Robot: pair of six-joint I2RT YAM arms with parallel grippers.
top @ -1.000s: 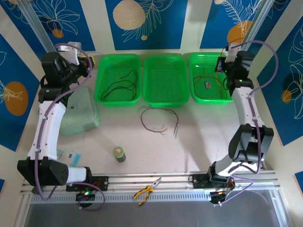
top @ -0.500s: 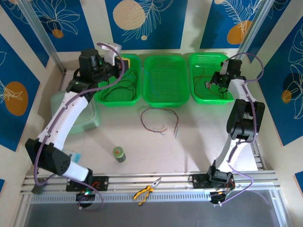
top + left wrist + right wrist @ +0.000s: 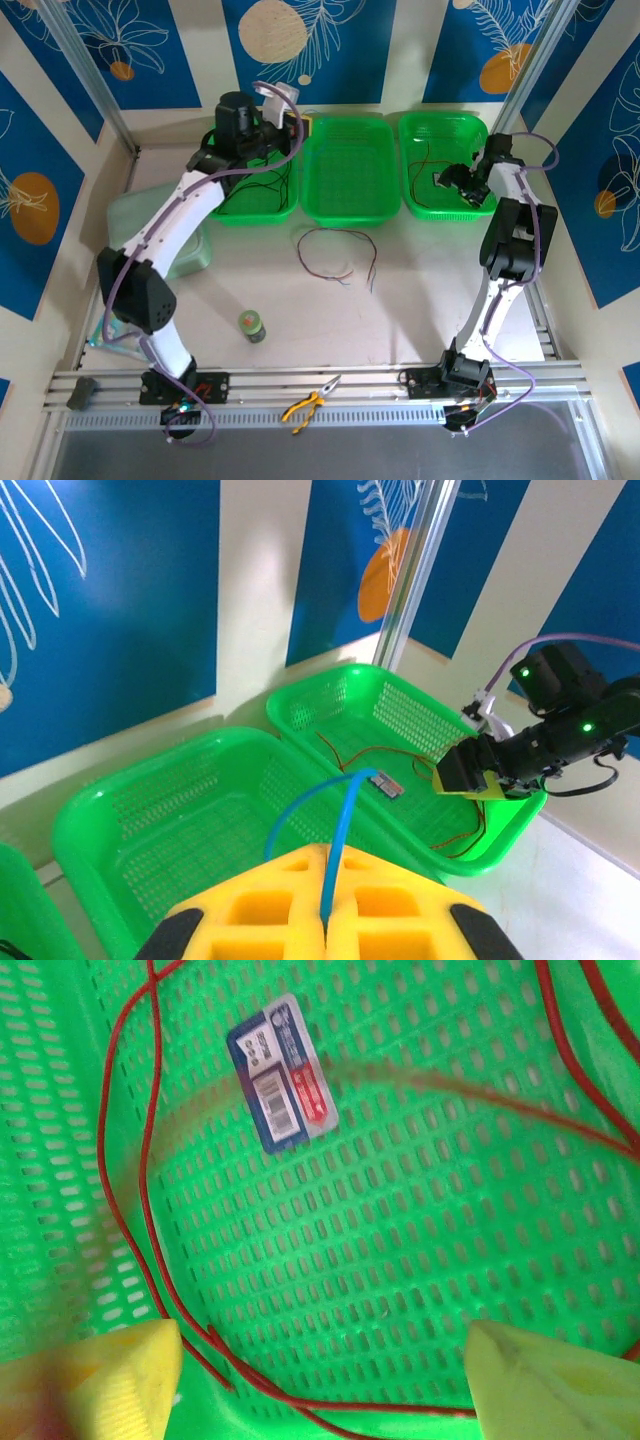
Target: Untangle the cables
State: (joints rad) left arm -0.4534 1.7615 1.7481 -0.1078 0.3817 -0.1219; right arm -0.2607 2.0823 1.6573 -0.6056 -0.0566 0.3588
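Black wire (image 3: 262, 184) sits in our left basket (image 3: 215, 205), red wire (image 3: 107, 1175) in the right basket (image 3: 410, 125) under our spread right gripper (image 3: 320, 1380), left gripper (image 3: 325, 880) pressed shut, and a tangled loop (image 3: 335, 231) at the middle of the tabletop (image 3: 420, 290) looks like our remaining job.

Three green baskets (image 3: 250, 216) (image 3: 350, 170) (image 3: 440, 212), cables (image 3: 335, 231) in three bunches, two arms (image 3: 170, 215) (image 3: 510, 240), one pliers (image 3: 312, 402), one jar (image 3: 252, 325).

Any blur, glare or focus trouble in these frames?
Right wrist: one cable smears into a brownish streak and a yellow fingertip is soft, though the label is sharp. Left wrist: baskets and blue cable crisp, yellow fingers soft. Top external: evenly lit, no harsh glare on the table.
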